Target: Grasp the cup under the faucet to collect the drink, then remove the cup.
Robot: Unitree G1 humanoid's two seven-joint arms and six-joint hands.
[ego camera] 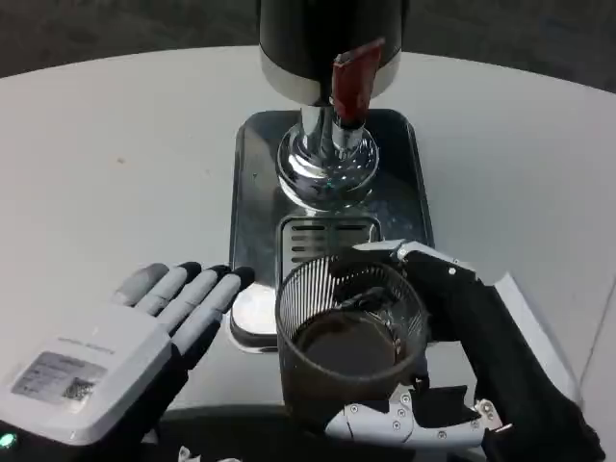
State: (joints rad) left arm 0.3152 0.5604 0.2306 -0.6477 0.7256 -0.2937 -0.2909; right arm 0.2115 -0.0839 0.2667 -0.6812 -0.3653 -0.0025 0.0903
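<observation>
A clear ribbed cup [348,337] with dark drink in its lower part sits low in the middle of the head view, in front of the drip grille [327,238]. My right hand [452,356] wraps around it from the right, fingers curled at its far and near sides. The faucet with its red lever [354,77] hangs from the dark dispenser [327,43] well beyond the cup. My left hand [125,361] is held open above the table at the lower left, fingers stretched toward the tray corner, holding nothing.
The metal drip tray [252,183] stands on the white round table [115,164]. The dispenser's chrome foot [325,168] stands on the tray behind the grille. The table's edge curves along the top, with dark floor beyond.
</observation>
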